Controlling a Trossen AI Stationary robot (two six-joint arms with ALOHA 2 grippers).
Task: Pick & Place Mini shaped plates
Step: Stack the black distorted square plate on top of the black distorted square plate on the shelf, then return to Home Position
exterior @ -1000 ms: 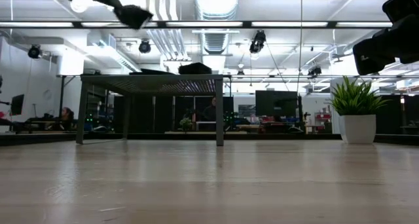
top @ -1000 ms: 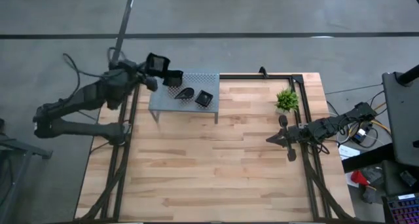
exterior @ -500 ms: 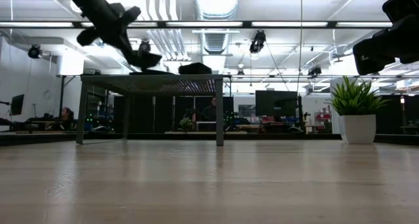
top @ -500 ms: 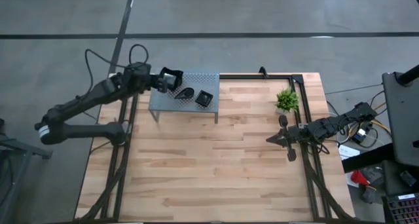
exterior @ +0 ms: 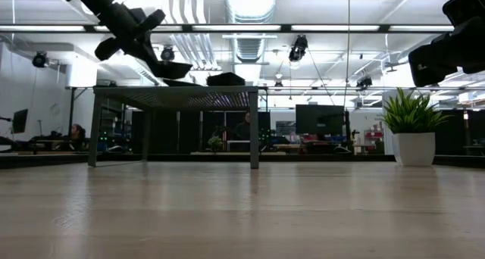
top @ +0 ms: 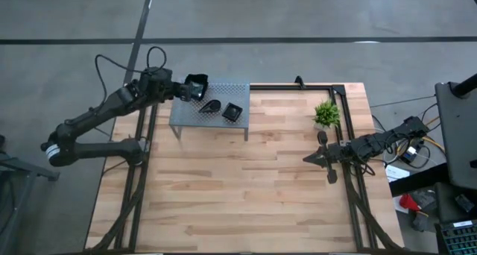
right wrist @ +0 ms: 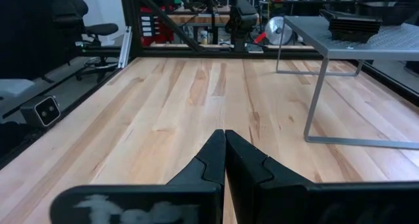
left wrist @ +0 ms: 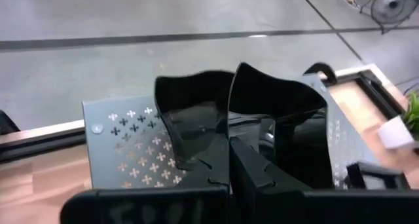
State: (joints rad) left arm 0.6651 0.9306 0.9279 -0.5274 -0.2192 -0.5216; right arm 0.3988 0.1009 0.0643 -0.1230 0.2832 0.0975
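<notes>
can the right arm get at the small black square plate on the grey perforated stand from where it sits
Probably not: the right gripper waits shut at the table's right edge, while the small black square plate lies on the grey perforated metal stand far across.

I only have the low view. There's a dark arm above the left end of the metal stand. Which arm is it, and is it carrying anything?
Observer: The left one. The left gripper is shut on a black plate, over the stand's far left corner.
Operator: I see the stand edge-on. What's on top?
Observer: Two more: a teardrop plate and a square plate, side by side.
Operator: And the right arm?
Observer: The right gripper is shut and empty, raised at the table's right edge, near the plant.
</notes>
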